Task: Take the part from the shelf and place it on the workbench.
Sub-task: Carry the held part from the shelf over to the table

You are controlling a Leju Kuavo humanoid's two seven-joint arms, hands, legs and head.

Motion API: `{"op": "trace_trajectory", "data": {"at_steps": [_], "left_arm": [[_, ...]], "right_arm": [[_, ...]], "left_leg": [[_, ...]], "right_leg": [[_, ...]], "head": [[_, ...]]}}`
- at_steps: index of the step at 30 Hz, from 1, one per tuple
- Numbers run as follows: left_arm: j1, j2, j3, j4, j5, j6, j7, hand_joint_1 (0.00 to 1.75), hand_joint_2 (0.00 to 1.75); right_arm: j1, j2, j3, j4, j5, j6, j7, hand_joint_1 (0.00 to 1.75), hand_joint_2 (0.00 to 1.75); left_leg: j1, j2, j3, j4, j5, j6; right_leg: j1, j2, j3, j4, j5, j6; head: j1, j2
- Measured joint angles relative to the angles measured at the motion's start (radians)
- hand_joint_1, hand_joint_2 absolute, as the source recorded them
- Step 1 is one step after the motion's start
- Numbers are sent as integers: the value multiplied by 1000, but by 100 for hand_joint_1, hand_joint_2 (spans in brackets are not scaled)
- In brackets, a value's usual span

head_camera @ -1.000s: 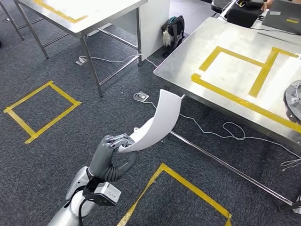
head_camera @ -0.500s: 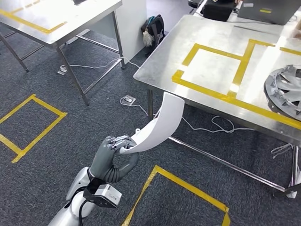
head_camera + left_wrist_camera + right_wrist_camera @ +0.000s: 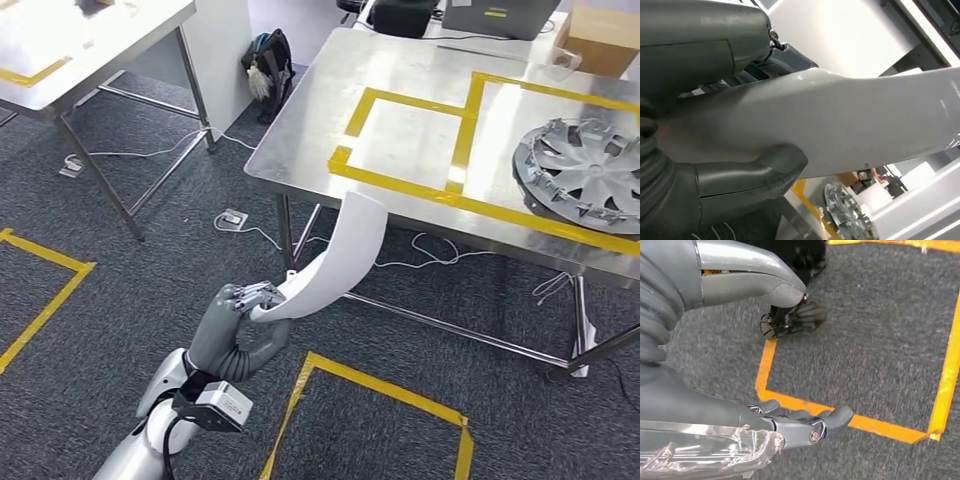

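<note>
My left hand [image 3: 238,335] grips the lower end of a long curved white part [image 3: 336,260], held up over the carpet with its far end rising toward the steel workbench [image 3: 302,140]. In the left wrist view the same white part [image 3: 851,120] runs across between the thumb and the darker fingers [image 3: 791,52] of the left hand [image 3: 726,115]. The workbench top carries yellow tape outlines [image 3: 407,135]. In the right wrist view my right hand [image 3: 764,355] hangs over the carpet with its fingers apart and nothing in it.
A grey wheel cover [image 3: 585,165] lies on the workbench's right part, with a cardboard box [image 3: 604,35] and dark cases behind. A second steel table [image 3: 90,50] stands at the far left. Cables [image 3: 423,250] trail under the bench. Yellow tape squares [image 3: 370,385] mark the carpet.
The whole scene has slid left and more of the workbench has come into view, so the camera has moved. My left hand still holds the white part the same way.
</note>
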Motion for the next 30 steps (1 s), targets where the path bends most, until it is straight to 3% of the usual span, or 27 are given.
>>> {"op": "trace_trajectory", "data": {"at_steps": [2, 3, 4, 5, 6, 8, 10, 12, 14, 15, 17, 19, 20, 21, 22, 24, 26, 28, 30], "left_arm": [[-1, 1, 3, 3, 1, -4, 1, 175, 175], [-2, 2, 5, 5, 2, -5, 2, 175, 175], [-3, 3, 6, 8, 2, -7, 3, 175, 175], [-5, 4, 8, 11, 3, -7, 4, 175, 175], [-8, 4, 11, 13, 4, -8, 6, 175, 175], [-17, 4, 19, 17, 6, -8, 10, 175, 175], [-27, 5, 29, 19, 9, -9, 14, 175, 175], [-35, 5, 38, 20, 13, -10, 17, 175, 175], [-40, 4, 47, 21, 15, -10, 18, 175, 175], [-42, 4, 54, 21, 16, -9, 22, 175, 175], [-44, 4, 67, 23, 14, -5, 35, 175, 175], [-46, 4, 78, 29, 9, -1, 52, 175, 175], [-48, 2, 81, 32, 5, 3, 61, 175, 175], [-51, -1, 83, 36, -1, 9, 71, 175, 175], [-55, -5, 85, 39, -6, 16, 80, 175, 175], [-66, -14, 91, 45, -13, 28, 91, 175, 175], [-75, -21, 97, 49, -19, 37, 97, 175, 175], [-79, -27, 101, 54, -25, 44, 103, 175, 175], [-82, -32, 105, 58, -28, 48, 107, 175, 175]], "right_arm": [[-5, 0, 2, 1, 1, -1, -1, 0, 175], [-5, 0, 4, 1, 2, -1, -2, 0, 175], [-4, 0, 5, 1, 2, -1, -2, 0, 175], [-2, 0, 5, 1, 4, -2, -2, 0, 175], [-1, 0, 6, 1, 6, -2, -2, 0, 175], [-3, 0, 8, 1, 10, -2, -2, 0, 175], [-7, 0, 11, 3, 14, -2, -3, 0, 175], [-8, 0, 15, 4, 19, -2, -3, 0, 175], [-8, -1, 19, 5, 26, -3, -3, 0, 175], [-8, -1, 21, 5, 29, -5, -3, 0, 175], [-10, -2, 25, 5, 33, -8, -2, 0, 175], [-10, -2, 25, 6, 32, -8, -2, 0, 175], [-8, -2, 25, 7, 31, -8, -2, 0, 175], [-7, -2, 25, 8, 30, -7, -2, 0, 175], [-6, -1, 25, 8, 29, -5, -2, 0, 175], [-5, -1, 25, 9, 29, -2, -2, 0, 175], [-3, -1, 25, 9, 30, 1, -3, 0, 175], [-2, -1, 25, 9, 31, 4, -3, 0, 175], [-3, -1, 26, 11, 33, 7, -4, 0, 175]], "left_leg": [[-5, 25, 3, 0, -5, 8], [-7, 37, 4, 0, -6, 10], [-8, 48, 5, 1, -8, 10], [-8, 58, 8, 1, -10, 10], [-8, 67, 11, 1, -12, 7], [-12, 83, 19, 4, -18, -1], [-19, 96, 22, 7, -20, -12], [-18, 112, 23, 7, -21, -21], [-13, 97, 15, 31, -42, -32], [-11, 79, -2, 70, -66, -36], [-10, 46, -65, 201, -125, -39], [-10, 37, -120, 295, -142, -36], [-10, 35, -123, 291, -124, -33], [-11, 35, -106, 250, -91, -29], [-11, 33, -76, 186, -53, -24], [-13, 29, -14, 63, -22, -16], [-15, 26, 12, 9, -38, -8], [-15, 25, 28, -2, -48, 5], [-15, 26, 55, -4, -59, 18]], "right_leg": [[1, -42, -74, 140, -60, 4], [1, -47, -105, 193, -76, 6], [1, -50, -119, 213, -71, 7], [1, -52, -112, 191, -48, 8], [1, -60, -85, 133, -11, 8], [2, -101, -17, -3, 54, 6], [4, -120, 11, -60, 76, -3], [6, -98, 6, -58, 80, -17], [5, -77, 3, -59, 84, -31], [3, -68, 3, -60, 84, -38], [4, -49, 2, -60, 81, -48], [6, -30, 4, -60, 74, -54], [7, -22, 7, -60, 69, -55], [8, -16, 12, -60, 64, -56], [9, -11, 17, -60, 61, -53], [12, -5, 27, -61, 52, -41], [14, -3, 35, -66, 49, -27], [12, -10, 45, -64, 48, -15], [12, -30, 23, -8, 34, -10]], "head": [[4, 0], [4, 0], [4, 0], [4, 0], [4, 0], [5, 0], [3, 0], [-1, 0], [-1, 0], [-2, 0], [-4, 0], [-5, 0], [-5, 0], [-5, 0], [-6, 0], [-5, 0], [-6, 0], [-6, 0], [-2, 0]]}}
